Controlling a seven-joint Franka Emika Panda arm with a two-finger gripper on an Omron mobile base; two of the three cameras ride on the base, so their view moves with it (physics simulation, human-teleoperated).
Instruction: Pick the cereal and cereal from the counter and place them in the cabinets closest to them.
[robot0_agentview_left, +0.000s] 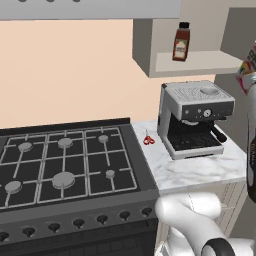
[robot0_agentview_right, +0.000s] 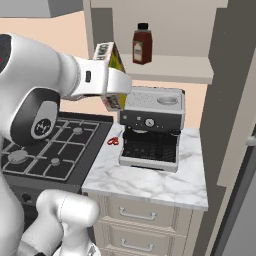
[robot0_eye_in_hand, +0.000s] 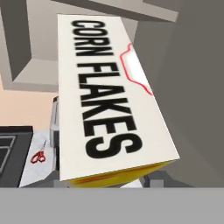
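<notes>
Cereal box (robot0_agentview_left: 247, 74) cut by right edge, bottle (robot0_agentview_right: 142, 44) label unreadable, jaws hidden behind box

- Peach wall (robot0_agentview_left: 65, 70) behind black gas hob (robot0_agentview_left: 60, 165).
- Silver espresso machine (robot0_agentview_left: 195, 117) on the marble tabletop (robot0_agentview_right: 150, 182); red scissors (robot0_agentview_left: 148, 139) beside it.
- Brown bottle (robot0_agentview_right: 142, 45) upright on an open shelf (robot0_agentview_right: 170, 67).
- Beige drawers (robot0_agentview_right: 145, 220) below, grey bar handles.
</notes>
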